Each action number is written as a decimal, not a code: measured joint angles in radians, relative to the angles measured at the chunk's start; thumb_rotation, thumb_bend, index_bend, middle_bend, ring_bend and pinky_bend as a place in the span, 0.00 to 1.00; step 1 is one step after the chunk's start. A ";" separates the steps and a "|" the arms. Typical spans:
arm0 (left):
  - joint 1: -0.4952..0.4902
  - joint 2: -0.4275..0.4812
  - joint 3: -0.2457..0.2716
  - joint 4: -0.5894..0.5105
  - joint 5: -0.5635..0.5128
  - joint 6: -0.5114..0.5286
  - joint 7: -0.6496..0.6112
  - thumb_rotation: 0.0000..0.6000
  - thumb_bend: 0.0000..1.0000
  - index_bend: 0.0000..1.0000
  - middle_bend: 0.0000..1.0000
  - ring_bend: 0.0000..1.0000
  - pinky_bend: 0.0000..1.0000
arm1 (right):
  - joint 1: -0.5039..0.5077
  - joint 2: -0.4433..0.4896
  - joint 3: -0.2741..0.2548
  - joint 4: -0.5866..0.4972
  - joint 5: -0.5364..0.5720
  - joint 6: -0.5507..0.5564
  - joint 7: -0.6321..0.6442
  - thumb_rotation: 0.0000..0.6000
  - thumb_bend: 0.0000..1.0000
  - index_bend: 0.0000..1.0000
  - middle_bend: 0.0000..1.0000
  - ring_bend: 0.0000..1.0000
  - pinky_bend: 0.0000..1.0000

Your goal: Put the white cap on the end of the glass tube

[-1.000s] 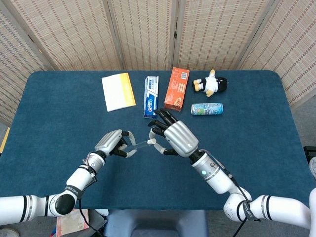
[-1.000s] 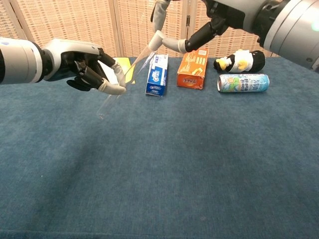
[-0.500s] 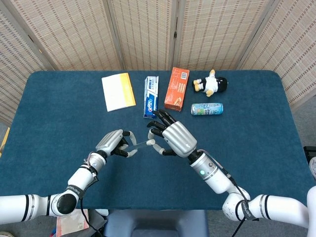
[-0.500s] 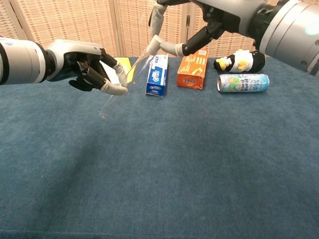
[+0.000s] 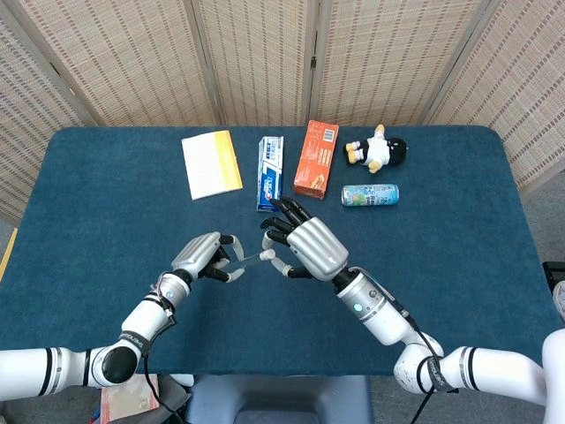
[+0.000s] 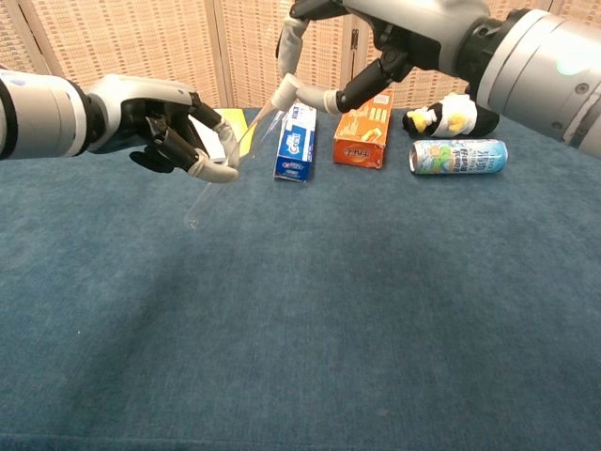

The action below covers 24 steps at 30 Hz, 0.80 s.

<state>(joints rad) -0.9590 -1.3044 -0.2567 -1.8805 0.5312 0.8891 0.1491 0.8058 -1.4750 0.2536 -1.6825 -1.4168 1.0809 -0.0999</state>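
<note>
My left hand (image 5: 201, 255) grips a clear glass tube (image 5: 246, 260) above the blue table (image 5: 459, 238). In the chest view the tube (image 6: 231, 162) slants from its low free end up to the right, with the left hand (image 6: 160, 127) around its middle. The white cap (image 6: 282, 95) sits at the tube's upper end, pinched between thumb and a finger of my right hand (image 6: 376, 42). In the head view the cap (image 5: 268, 255) shows in front of the right hand (image 5: 305, 247). How far the cap is on the tube I cannot tell.
A yellow and white booklet (image 5: 211, 163), a toothpaste box (image 5: 270, 171), an orange box (image 5: 316, 158), a penguin plush (image 5: 377, 149) and a lying can (image 5: 370, 194) line the far part of the table. Woven screens stand behind it.
My right hand has shifted a little to the left with the cap, closer to the left hand. The left hand and tube have hardly moved.
</note>
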 measured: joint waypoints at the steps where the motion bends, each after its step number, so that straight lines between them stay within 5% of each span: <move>1: 0.000 0.000 0.000 0.000 -0.001 0.000 0.000 1.00 0.35 0.63 0.99 0.98 1.00 | 0.001 -0.001 0.000 0.002 0.000 0.000 0.000 1.00 0.55 0.68 0.29 0.00 0.00; 5: -0.001 0.000 0.002 0.002 -0.002 0.001 -0.001 1.00 0.35 0.63 0.99 0.98 1.00 | 0.002 -0.001 -0.003 0.007 0.002 -0.004 -0.002 1.00 0.45 0.66 0.26 0.00 0.00; 10: -0.001 -0.001 0.004 0.007 -0.002 0.001 -0.002 1.00 0.35 0.63 0.99 0.98 1.00 | 0.005 0.007 -0.008 0.003 0.021 -0.027 -0.008 1.00 0.17 0.39 0.17 0.00 0.00; 13: 0.000 -0.002 0.005 0.010 -0.002 0.002 -0.003 1.00 0.35 0.63 0.99 0.98 1.00 | 0.008 0.013 -0.009 -0.003 0.033 -0.039 -0.011 1.00 0.08 0.26 0.13 0.00 0.00; 18: 0.002 -0.001 0.010 0.017 -0.002 0.001 -0.003 1.00 0.35 0.63 0.99 0.98 1.00 | 0.010 0.018 -0.010 -0.007 0.041 -0.044 -0.011 1.00 0.02 0.11 0.10 0.00 0.00; 24: 0.001 -0.006 0.024 0.039 0.001 0.006 0.014 1.00 0.35 0.63 0.99 0.98 1.00 | -0.004 0.037 -0.010 -0.013 0.037 -0.022 -0.006 1.00 0.02 0.08 0.09 0.00 0.00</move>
<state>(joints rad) -0.9578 -1.3101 -0.2326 -1.8420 0.5326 0.8950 0.1630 0.8018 -1.4383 0.2434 -1.6950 -1.3798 1.0585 -0.1055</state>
